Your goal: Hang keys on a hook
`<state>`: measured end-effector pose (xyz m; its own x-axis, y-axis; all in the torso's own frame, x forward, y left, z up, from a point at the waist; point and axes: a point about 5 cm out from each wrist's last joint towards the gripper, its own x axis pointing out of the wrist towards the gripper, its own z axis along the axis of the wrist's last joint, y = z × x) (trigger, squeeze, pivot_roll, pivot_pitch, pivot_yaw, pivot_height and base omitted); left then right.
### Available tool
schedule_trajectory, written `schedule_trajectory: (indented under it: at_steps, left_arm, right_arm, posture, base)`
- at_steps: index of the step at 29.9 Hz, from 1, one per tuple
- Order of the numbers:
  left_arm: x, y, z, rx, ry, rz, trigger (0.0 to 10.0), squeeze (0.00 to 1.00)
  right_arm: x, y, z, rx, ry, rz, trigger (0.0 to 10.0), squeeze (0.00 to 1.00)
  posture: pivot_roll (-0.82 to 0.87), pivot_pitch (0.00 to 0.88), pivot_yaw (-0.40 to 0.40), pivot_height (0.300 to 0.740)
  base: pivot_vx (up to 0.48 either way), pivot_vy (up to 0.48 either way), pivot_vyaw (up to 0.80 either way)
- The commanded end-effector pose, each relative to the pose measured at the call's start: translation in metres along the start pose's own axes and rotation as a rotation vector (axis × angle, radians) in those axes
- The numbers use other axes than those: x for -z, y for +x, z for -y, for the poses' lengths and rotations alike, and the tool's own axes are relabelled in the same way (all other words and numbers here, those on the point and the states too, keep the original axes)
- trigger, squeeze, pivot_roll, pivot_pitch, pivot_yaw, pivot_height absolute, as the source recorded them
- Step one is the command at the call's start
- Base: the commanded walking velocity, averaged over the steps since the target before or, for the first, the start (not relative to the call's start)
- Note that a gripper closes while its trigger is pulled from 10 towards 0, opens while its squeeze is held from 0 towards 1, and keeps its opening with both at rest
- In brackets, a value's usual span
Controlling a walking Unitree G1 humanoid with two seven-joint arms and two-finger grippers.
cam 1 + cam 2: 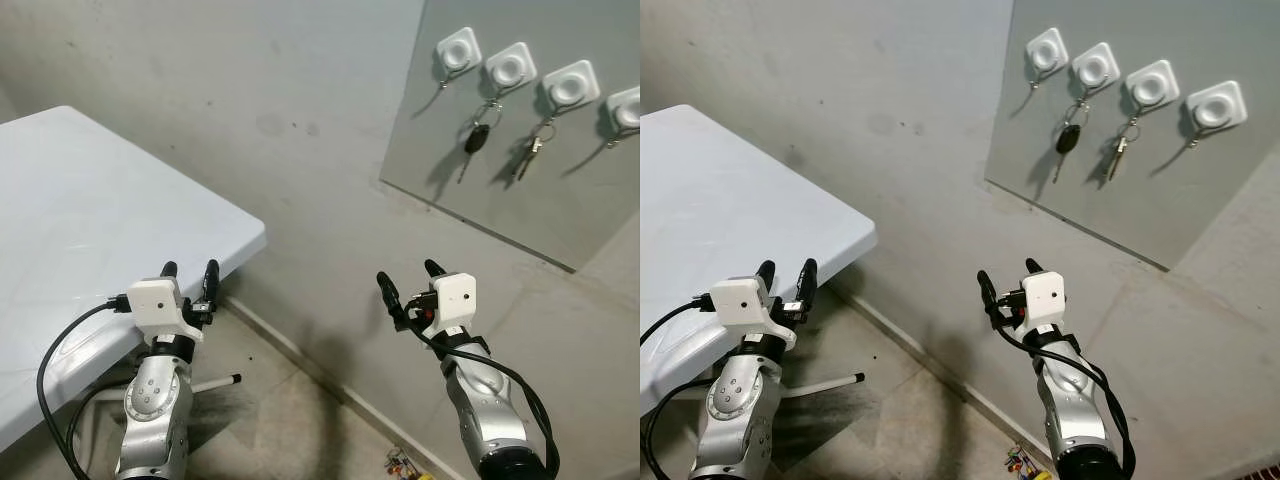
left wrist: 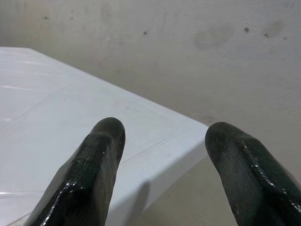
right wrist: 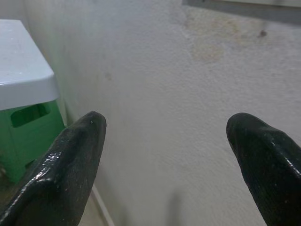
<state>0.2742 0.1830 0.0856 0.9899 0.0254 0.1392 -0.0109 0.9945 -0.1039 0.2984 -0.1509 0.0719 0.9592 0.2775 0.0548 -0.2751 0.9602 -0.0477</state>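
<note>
Several white square hooks are fixed in a row on a grey wall panel [image 1: 500, 190] at the upper right. A black car key [image 1: 476, 138] hangs from the second hook [image 1: 511, 67]. A bunch of silver keys [image 1: 530, 150] hangs from the third hook [image 1: 571, 85]. The first hook [image 1: 459, 50] and the fourth hook [image 1: 627, 108] carry nothing. My right gripper [image 1: 408, 272] is open and empty, held well below the panel. My left gripper [image 1: 190, 268] is also open and empty, at the corner of the white table [image 1: 90, 210].
The grey wall [image 1: 300, 150] runs close ahead, meeting the floor behind my arms. A small colourful object [image 1: 402, 462] lies on the floor by the wall's base. A green stool [image 3: 28, 136] stands under the table. A table leg [image 1: 215, 383] crosses the floor near my left arm.
</note>
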Motion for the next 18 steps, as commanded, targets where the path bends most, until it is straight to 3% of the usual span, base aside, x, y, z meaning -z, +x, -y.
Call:
schedule_trajectory:
  at_steps: [1,18]
  left_arm:
    - [0.0011,-0.0015,-0.0011,-0.005,0.005,-0.014,10.0,0.0]
    - [-0.0003,0.0,-0.0035,-0.013,-0.004,-0.014,10.0,0.0]
  right_arm:
    - [-0.002,0.0013,0.0002,-0.009,-0.01,-0.001,10.0,0.0]
    - [-0.0034,0.0025,-0.0002,-0.013,-0.005,0.0,10.0,0.0]
  posture:
    - [-0.07,0.03,-0.044,0.74]
    - [-0.07,0.037,-0.048,0.74]
  base:
    - [0.0,0.0,0.8]
    - [0.0,0.0,0.8]
